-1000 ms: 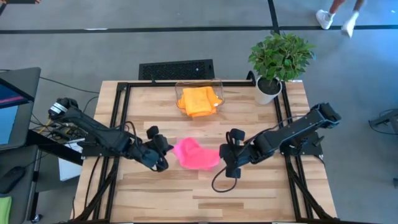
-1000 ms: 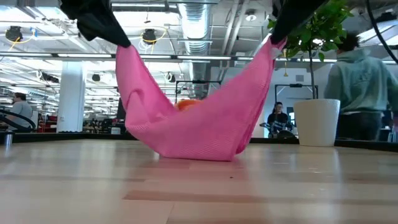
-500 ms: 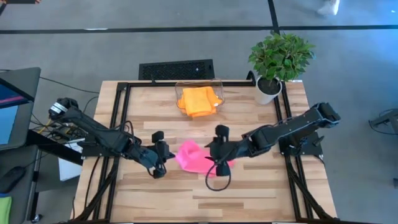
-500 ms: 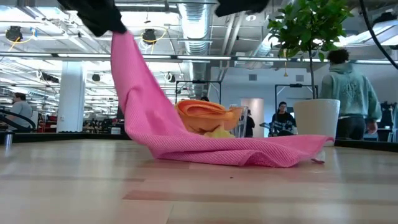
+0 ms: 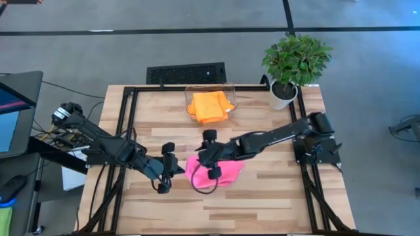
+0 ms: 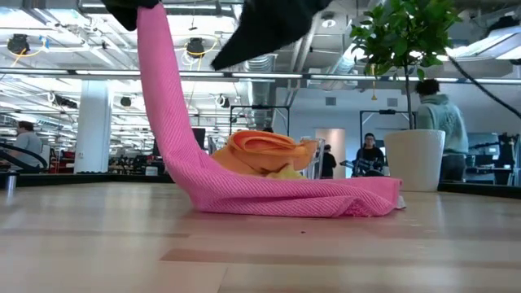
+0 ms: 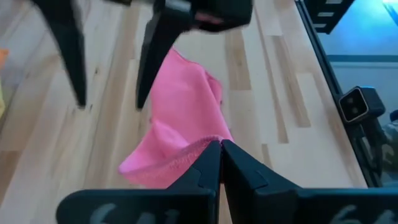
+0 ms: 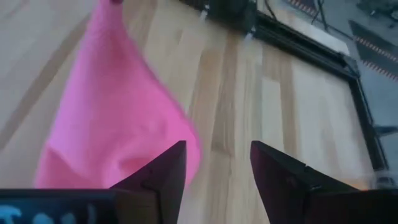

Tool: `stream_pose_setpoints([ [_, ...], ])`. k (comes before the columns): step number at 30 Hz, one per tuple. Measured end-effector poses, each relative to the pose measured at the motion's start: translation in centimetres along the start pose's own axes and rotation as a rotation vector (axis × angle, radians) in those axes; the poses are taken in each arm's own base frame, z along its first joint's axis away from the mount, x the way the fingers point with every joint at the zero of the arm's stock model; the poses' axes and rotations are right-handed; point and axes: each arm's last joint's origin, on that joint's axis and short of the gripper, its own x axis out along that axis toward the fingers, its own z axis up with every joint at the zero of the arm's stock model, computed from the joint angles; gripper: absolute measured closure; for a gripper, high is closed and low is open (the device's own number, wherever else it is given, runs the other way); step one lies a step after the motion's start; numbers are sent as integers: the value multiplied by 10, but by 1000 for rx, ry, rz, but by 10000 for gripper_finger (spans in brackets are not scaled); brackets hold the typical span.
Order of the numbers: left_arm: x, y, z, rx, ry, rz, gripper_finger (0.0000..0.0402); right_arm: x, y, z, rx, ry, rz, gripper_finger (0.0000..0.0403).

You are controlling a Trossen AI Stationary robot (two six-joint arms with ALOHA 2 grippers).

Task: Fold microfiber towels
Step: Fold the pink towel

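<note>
A hot pink microfiber towel (image 5: 220,172) lies mid-table, one end rising to my left gripper (image 5: 177,172), which is shut on it. In the low view that end climbs as a narrow strip (image 6: 159,89), and the rest lies bunched flat on the wood (image 6: 309,197). My right gripper (image 5: 209,155) hovers open above the towel's far left part, touching nothing; its wrist view shows its spread fingers (image 8: 214,168) over the pink cloth (image 8: 118,124). Orange towels (image 5: 210,105) sit folded in the clear bin (image 5: 231,88) at the far edge. My left gripper pinches the pink towel's left end by its hemmed edge (image 7: 198,149) between its two shut fingers, coming from the table's left. That end is lifted clear and the cloth hangs from the fingers (image 6: 151,20) down to the table, where the remainder rests.
A potted plant (image 5: 295,62) stands at the far right corner. A dark keyboard-like panel (image 5: 186,72) lies beyond the far edge. Bare wood (image 5: 262,203) stretches along the near side. People (image 6: 435,122) move about in the room behind the table.
My right gripper has opened and let go of the towel's right end, then moved toward the table's left over the cloth. The released end has fallen and now lies flat on the table, while my left gripper keeps the other end lifted.
</note>
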Motion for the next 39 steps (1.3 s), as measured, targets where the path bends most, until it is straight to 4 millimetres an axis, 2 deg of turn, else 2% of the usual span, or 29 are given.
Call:
stream_pose_setpoints([
  [5, 0, 0, -1, 9, 17, -18, 401, 24, -5, 2, -84, 18, 37, 204],
  [12, 0, 3, -10, -16, 105, 15, 401, 51, -11, 2, -151, -36, 222, 205],
  [22, -1, 5, -14, -6, 144, 27, 401, 92, -32, -5, -167, -56, 285, 209],
  [31, -1, 5, -14, -26, 151, 27, 401, 100, -33, -5, -263, -122, 398, 224],
  [39, -2, 7, -17, -32, 168, 72, 401, 100, -33, -11, -317, -89, 430, 228],
])
